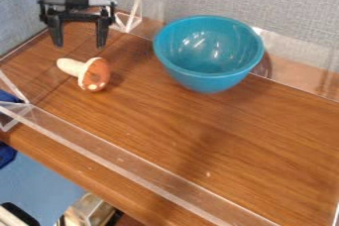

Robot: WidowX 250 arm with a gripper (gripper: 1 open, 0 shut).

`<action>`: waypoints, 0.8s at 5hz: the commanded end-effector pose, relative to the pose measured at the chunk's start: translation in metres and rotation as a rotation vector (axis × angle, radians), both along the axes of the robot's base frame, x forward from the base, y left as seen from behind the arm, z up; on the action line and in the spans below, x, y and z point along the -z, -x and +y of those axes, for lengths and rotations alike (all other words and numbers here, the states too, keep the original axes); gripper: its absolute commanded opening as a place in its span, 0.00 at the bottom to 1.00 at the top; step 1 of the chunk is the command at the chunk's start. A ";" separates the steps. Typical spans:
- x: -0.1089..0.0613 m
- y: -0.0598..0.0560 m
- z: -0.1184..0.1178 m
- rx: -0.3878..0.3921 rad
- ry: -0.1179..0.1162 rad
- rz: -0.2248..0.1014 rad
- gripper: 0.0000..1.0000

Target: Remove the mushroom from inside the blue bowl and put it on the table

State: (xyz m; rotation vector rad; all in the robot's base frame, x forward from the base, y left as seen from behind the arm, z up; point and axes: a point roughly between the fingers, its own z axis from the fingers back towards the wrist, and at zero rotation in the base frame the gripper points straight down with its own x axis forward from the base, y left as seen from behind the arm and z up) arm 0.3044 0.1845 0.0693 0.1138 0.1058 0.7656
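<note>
— Checking blue bowl (209, 54): upright, holds nothing.
— Mushroom (86, 72): on its side on table (199, 141), orange-brown cap, cream stem.
— Gripper (75, 41): released, just above mushroom.

Scene is evenly and fairly brightly lit by soft, diffuse light. Pale glare is seen inside the blue bowl (209, 52) and along the clear rails of the table (199, 131). Shadows are faint. Low resolution; fine detail is softened throughout.
</note>
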 end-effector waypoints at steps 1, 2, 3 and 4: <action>-0.018 -0.007 -0.007 -0.073 -0.040 -0.043 1.00; -0.018 -0.014 -0.022 -0.132 -0.043 -0.029 1.00; -0.007 -0.002 -0.023 -0.096 -0.050 -0.017 1.00; 0.004 0.011 -0.023 -0.063 -0.055 -0.009 1.00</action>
